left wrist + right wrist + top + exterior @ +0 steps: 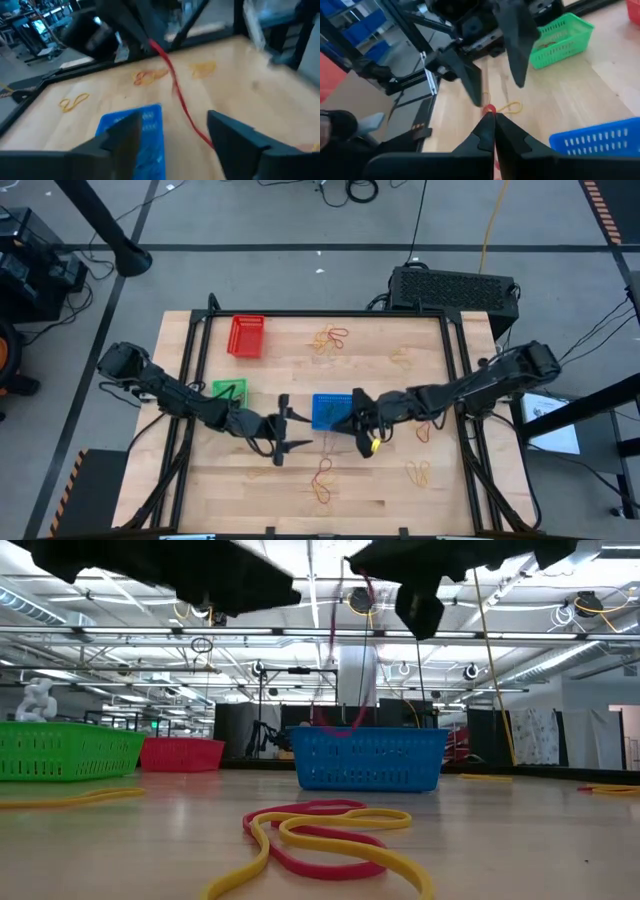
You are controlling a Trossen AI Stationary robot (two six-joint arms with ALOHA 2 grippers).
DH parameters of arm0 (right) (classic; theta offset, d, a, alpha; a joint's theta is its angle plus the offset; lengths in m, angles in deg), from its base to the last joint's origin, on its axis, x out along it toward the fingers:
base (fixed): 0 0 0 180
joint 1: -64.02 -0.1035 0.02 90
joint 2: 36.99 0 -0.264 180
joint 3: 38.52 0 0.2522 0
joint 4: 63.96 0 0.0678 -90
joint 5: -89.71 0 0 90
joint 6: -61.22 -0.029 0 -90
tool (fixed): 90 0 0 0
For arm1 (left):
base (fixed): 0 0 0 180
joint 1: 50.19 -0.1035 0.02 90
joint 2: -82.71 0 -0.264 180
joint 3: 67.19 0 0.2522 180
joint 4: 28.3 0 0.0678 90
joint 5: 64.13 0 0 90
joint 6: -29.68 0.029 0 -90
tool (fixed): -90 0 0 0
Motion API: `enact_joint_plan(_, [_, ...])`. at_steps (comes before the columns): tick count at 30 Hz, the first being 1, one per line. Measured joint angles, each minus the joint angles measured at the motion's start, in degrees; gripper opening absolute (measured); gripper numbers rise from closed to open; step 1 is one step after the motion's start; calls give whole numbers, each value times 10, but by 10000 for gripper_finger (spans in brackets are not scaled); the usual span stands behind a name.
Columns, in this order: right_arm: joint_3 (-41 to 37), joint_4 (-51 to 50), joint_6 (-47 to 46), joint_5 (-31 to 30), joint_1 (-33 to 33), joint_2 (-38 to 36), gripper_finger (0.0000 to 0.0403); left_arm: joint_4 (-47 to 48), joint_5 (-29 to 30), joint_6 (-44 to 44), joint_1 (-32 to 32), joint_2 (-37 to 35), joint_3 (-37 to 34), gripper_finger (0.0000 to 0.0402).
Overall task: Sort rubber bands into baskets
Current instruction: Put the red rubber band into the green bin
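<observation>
High view: both arms reach toward the middle of the table (pixel 300 500). The left gripper (pixel 290 430) stands just left of the blue basket (pixel 330 411), its fingers spread wide and holding nothing. The right gripper (pixel 362 423) sits at the blue basket's right edge. The green basket (pixel 229 390) lies beside the left arm, and the red basket (pixel 246 336) stands near the far left corner. Loose bands lie in clusters: far centre (pixel 331 337), near centre (pixel 322 480) and near right (pixel 418 472).

Low view: a red and yellow tangle of bands (pixel 330 837) lies in the foreground. Behind it stands the blue basket (pixel 368 758), with the green basket (pixel 65 750) and red basket (pixel 182 753) to the left. A thin red band (pixel 335 650) hangs from above down to the blue basket's rim.

Left wrist view: the spread fingers (pixel 125 137) frame the blue basket (pixel 135 135); the red band (pixel 175 90) hangs slack between them, free of both, from the right gripper beyond.

Right wrist view: the right gripper (pixel 491 129) is clenched on the red band (pixel 489 109); the left gripper (pixel 495 65) gapes opposite, with the green basket (pixel 560 40) behind.
</observation>
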Motion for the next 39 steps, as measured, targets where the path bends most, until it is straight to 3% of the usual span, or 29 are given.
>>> enact_joint_plan(4, [0,37,16,-41,-10,28,0,-33,-6,-50,0,0,2,285])
enact_joint_plan(7, [0,60,31,-68,-8,38,0,-53,-46,-70,0,0,2,299])
enact_joint_plan(10, [0,82,44,-74,-8,43,0,-51,-60,-76,1,0,2,301])
enact_joint_plan(18, [0,106,54,-71,-8,43,0,-50,-14,-120,-14,0,2,302])
enact_joint_plan(29, [0,153,79,-76,-8,43,0,-48,-57,-122,-23,0,2,302])
enact_joint_plan(39, [0,178,75,-101,-5,43,0,-50,-57,-121,-24,0,2,302])
